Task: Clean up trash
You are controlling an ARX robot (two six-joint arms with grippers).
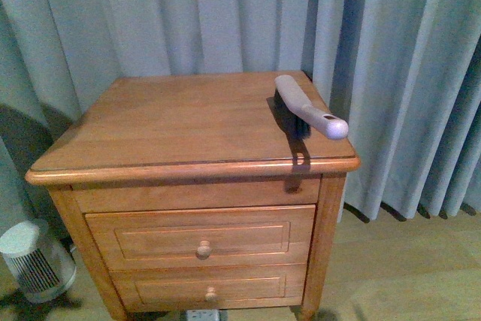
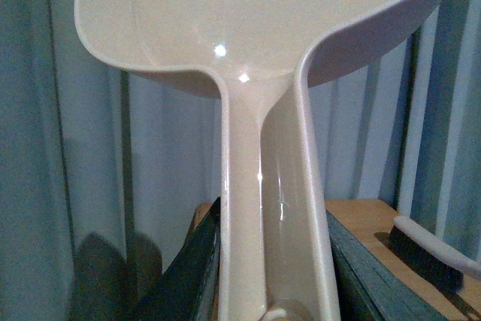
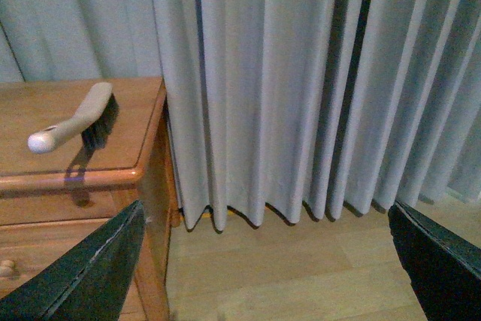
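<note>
Dustpan, pale pinkish plastic, was pinched by its handle in left claw near wooden tabletop; right claw was spread, empty; grey-handled black-bristled brush lay there; white paper trash showed nowhere, so disposal, carried level, seemed next.

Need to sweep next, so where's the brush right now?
Front view: the brush lies on the wooden nightstand, along its right edge, near the curtain.
</note>
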